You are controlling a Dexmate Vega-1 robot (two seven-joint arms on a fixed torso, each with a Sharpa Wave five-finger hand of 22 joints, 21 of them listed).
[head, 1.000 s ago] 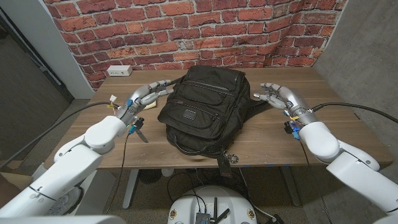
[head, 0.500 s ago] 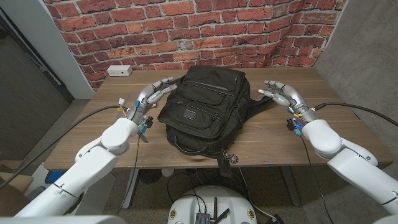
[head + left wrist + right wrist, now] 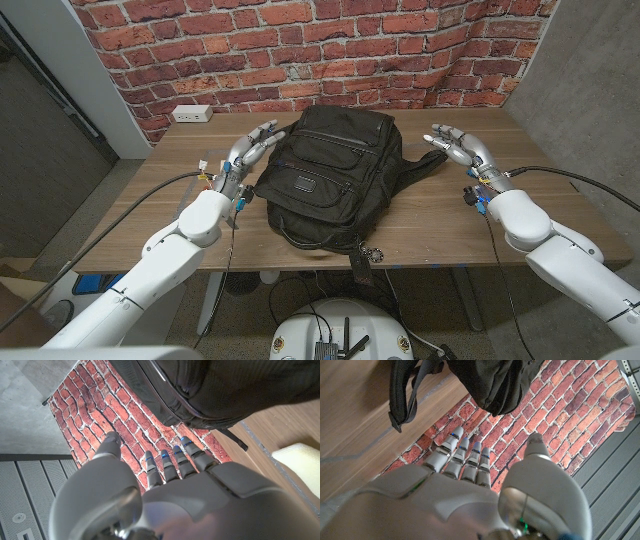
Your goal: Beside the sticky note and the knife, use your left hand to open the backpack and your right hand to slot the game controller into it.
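At the near edge of the wooden bench (image 3: 440, 235), a small dark tag (image 3: 367, 255) hangs from the bottom of the black backpack (image 3: 330, 170). The backpack lies flat in the middle of the bench, front panel up, its zips closed as far as the head view shows; nothing of its inside can be seen. A strap (image 3: 425, 168) trails off its right side onto the wood.

The left hand (image 3: 245, 152) is raised at the backpack's left shoulder, fingers straight and slightly apart, reaching toward the far-left corner of the bag and gripping nothing; whether the fingertips touch the fabric cannot be told. In the left wrist view the same fingers (image 3: 172, 462) stretch out beside the bag's rounded edge, with a pale yellow sticky note (image 3: 300, 462) on the wood nearby.

The right hand (image 3: 458, 148) hovers to the right of the backpack, just past the strap, fingers spread and holding nothing. A white power strip (image 3: 191, 113) sits at the bench's far-left corner, before the brick wall (image 3: 330, 45).
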